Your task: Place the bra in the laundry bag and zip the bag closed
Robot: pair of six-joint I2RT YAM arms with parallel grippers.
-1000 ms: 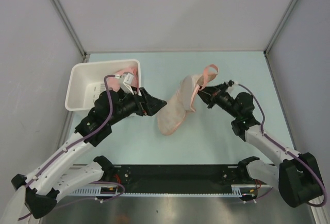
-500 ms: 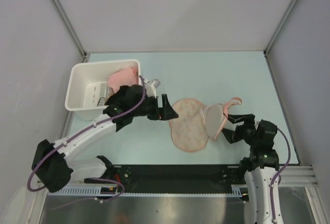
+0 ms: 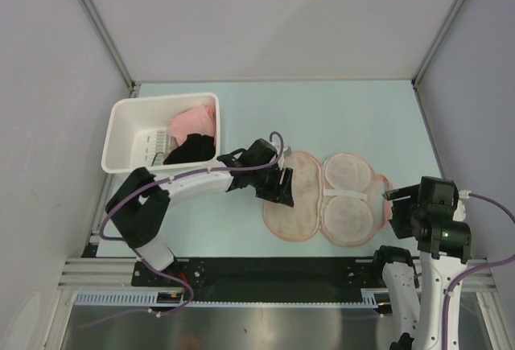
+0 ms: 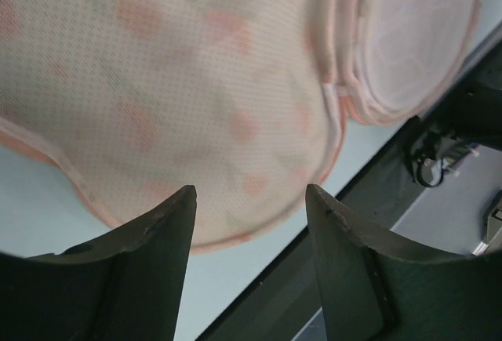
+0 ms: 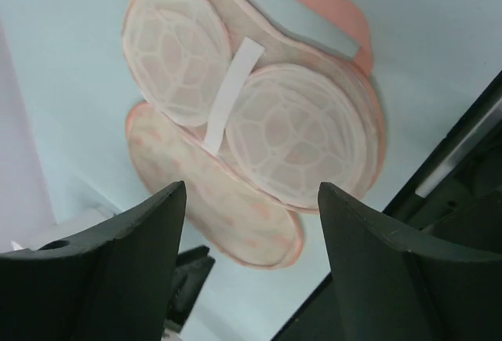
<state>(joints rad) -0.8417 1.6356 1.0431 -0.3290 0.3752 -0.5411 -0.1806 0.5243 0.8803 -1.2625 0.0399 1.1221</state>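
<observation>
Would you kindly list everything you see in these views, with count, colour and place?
laundry bag: one, cream-peach with orange-pink print and white lining, lying open on the table between the grippers
white bin: one, white, far left of the table
pink cloth: one, pink, inside the bin
black garment: one, black, inside the bin, on its near side
table: one, pale blue-green, under everything
left gripper: one, black, open, over the bag's printed half
right gripper: one, black, open, to the right of the bag

Plain grey walls point(image 3: 265, 20) with slim metal corner posts point(image 3: 98, 22) box in a pale mint tabletop point(image 3: 322, 117).
</observation>
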